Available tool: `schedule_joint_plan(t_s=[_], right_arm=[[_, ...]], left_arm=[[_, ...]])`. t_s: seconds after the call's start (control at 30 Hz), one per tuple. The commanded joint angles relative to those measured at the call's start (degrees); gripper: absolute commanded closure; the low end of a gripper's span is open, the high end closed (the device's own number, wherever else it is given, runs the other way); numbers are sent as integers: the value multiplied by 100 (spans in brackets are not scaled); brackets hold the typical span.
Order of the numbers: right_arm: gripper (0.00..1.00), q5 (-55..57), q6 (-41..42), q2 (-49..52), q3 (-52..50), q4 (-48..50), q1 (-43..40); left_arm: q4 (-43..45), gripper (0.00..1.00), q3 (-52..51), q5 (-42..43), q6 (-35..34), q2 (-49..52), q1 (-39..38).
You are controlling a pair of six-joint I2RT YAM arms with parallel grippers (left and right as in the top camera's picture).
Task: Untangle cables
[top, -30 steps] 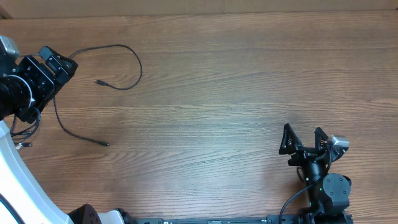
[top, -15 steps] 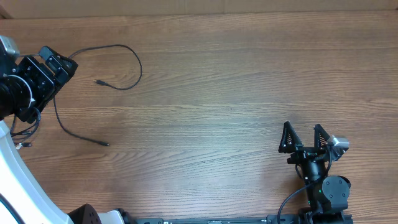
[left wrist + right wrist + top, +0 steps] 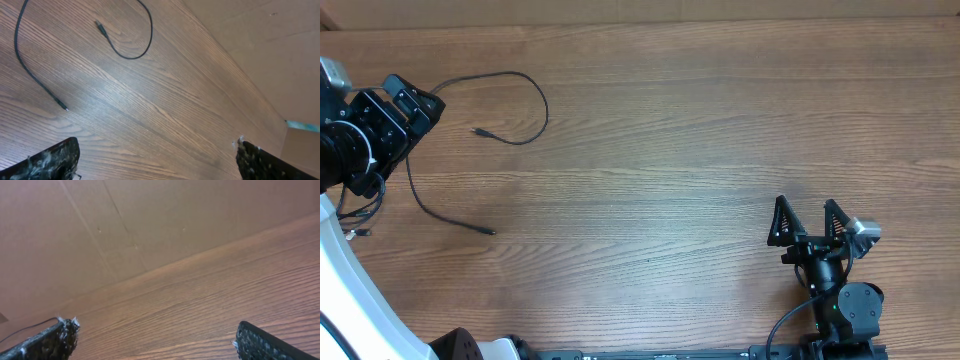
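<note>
Left gripper (image 3: pixel 156 145): fingers spread wide, holding nothing. Right gripper (image 3: pixel 807 210): likewise agape and empty, over the table (image 3: pixel 670 180) at five o'clock. The cables (image 3: pixel 545 110) lie at ten o'clock, just beside the left gripper. There are two loose strands, one looping and one running toward five o'clock, with two plug ends showing. The left arm hides whether they join. One cardboard wall (image 3: pixel 150 220) stands at twelve o'clock.

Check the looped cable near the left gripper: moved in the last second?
No. In the overhead view the looped cable holds the same curve, and its plug end lies on the same spot of the table grain.
</note>
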Motion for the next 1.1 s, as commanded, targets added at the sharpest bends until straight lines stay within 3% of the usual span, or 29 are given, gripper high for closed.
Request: schedule_joint_plan(t_s=[0.0, 0.1, 0.37, 0.57, 0.8, 0.83, 0.93, 1.0, 1.07], right_arm=[[0, -4, 4, -57, -61, 20, -11], [0, -4, 4, -57, -61, 20, -11], [0, -4, 4, -57, -61, 20, -11], [0, -4, 4, -57, -61, 20, -11], [0, -4, 4, -57, -61, 20, -11], [0, -4, 4, -57, -61, 20, -11], [0, -4, 4, -57, -61, 20, -11], [0, -4, 4, -57, -61, 20, -11], [0, -4, 4, -57, -61, 20, -11]], left_arm=[[-13, 0, 20, -13, 109, -17, -52], [-66, 0, 20, -439, 142, -39, -57], [-39, 0, 9, -2706, 151, -496, -717], [1049, 0, -763, -2741, 199, -1274, -1386], [3110, 0, -3073, -2538, 356, -2680, -1956], [3823, 0, -3928, -2490, 459, -3200, -2081], [4872, 0, -5268, -2404, 564, -4022, -2225], [6196, 0, -6782, -2321, 778, -4929, -2297], [7023, 0, -7597, -2302, 804, -5401, -2297]])
